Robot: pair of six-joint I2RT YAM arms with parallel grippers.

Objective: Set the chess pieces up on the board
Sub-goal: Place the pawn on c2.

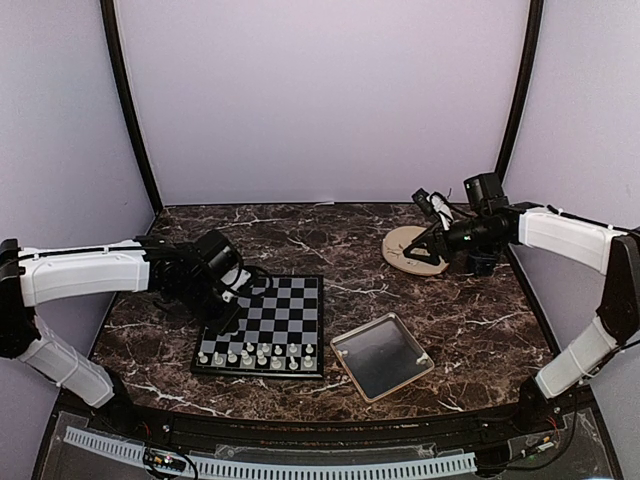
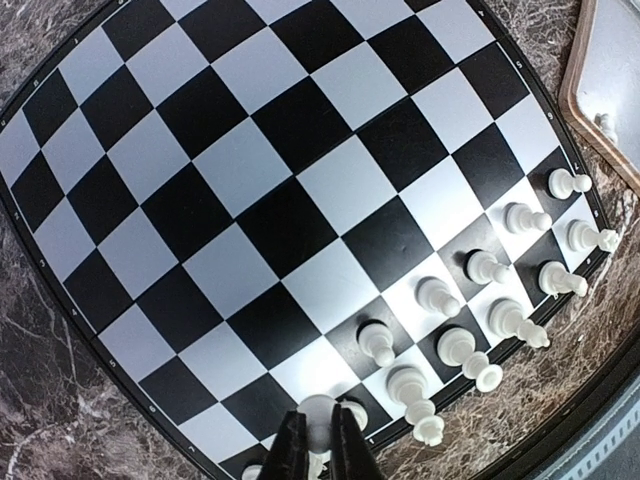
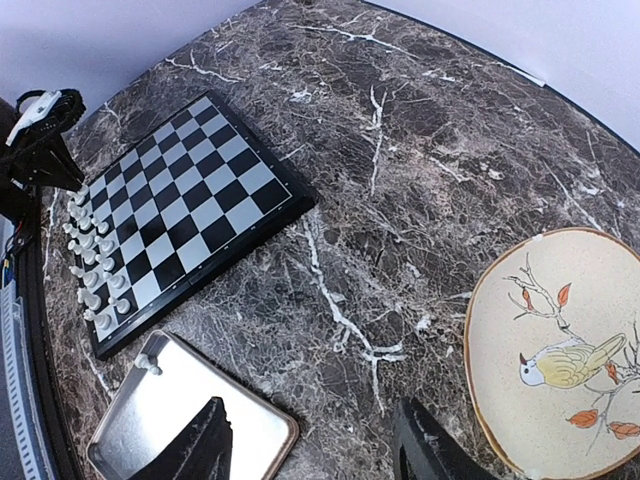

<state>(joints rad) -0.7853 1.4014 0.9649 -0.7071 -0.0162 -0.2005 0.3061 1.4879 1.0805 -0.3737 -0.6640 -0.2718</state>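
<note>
Most pieces (image 1: 262, 355) stand in 2 rows along the board (image 1: 295, 300) edge, lower centre. The left fingers (image 2: 290, 452) clamp 1 there; the right fingers (image 3: 195, 445) gape empty. 2 wait in the tray (image 3: 200, 378).

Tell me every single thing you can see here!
board: one, black and light grey squares, near left of the table.
chess pieces: about fifteen, white, mostly in two rows along the board's near edge; two lie in the tray.
tray: one, silver with pale rim, right of the board.
plate: one, beige with a painted bird, far right.
table: one, dark marble, under everything.
left hand: one, black, shut on a white piece at the board's left edge.
right hand: one, black, open and empty, above the table near the plate.
</note>
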